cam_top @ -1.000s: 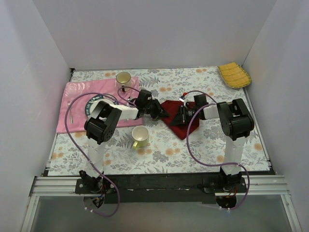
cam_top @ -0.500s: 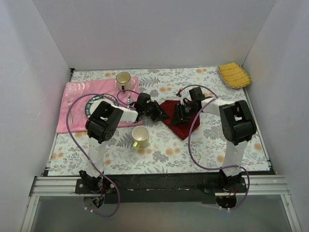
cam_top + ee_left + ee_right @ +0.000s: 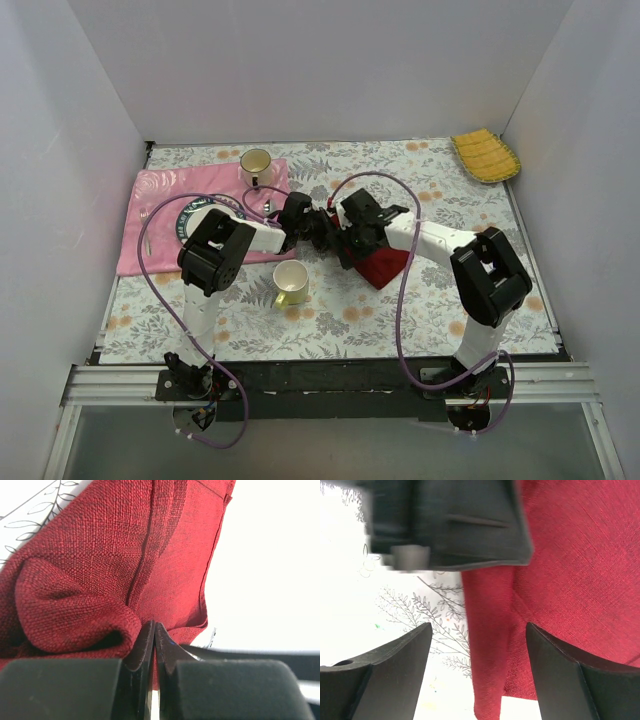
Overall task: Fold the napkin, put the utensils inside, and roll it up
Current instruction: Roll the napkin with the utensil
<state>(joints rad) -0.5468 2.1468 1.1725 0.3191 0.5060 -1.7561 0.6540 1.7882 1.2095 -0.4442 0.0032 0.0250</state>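
The napkin (image 3: 380, 264) is a plain maroon cloth with a coarse, open weave. It lies on the floral-printed table cover (image 3: 420, 310), just beyond and to the right of the cream cup (image 3: 290, 284). From overhead only its near portion shows, tapering to a point toward the front. The two arms cover the remainder.

The left gripper (image 3: 326, 230) sits beyond and to the right of the cream cup. In the left wrist view its black fingers are pressed together (image 3: 154, 630), with a strip of red fabric pinched between them. The cloth (image 3: 170, 550) bulges into a soft rounded fold beside the fingertips, and a stitched hem runs up its centre.

The right gripper (image 3: 350, 238) sits beyond and to the right of the cream cup, close against the left gripper. In the right wrist view its matte black fingers stand wide apart (image 3: 479, 632) and grip nothing. Between them is a raised edge of the napkin (image 3: 570, 555). A blurred dark block fills the top of that view.

A pale pink patterned cloth (image 3: 160, 200) lies beyond and to the left of the cream cup. It carries a dark-rimmed round plate (image 3: 188, 217) and a tan cup (image 3: 256, 161). A yellow ribbed cloth (image 3: 486, 156) lies well beyond and to the right of the cream cup.
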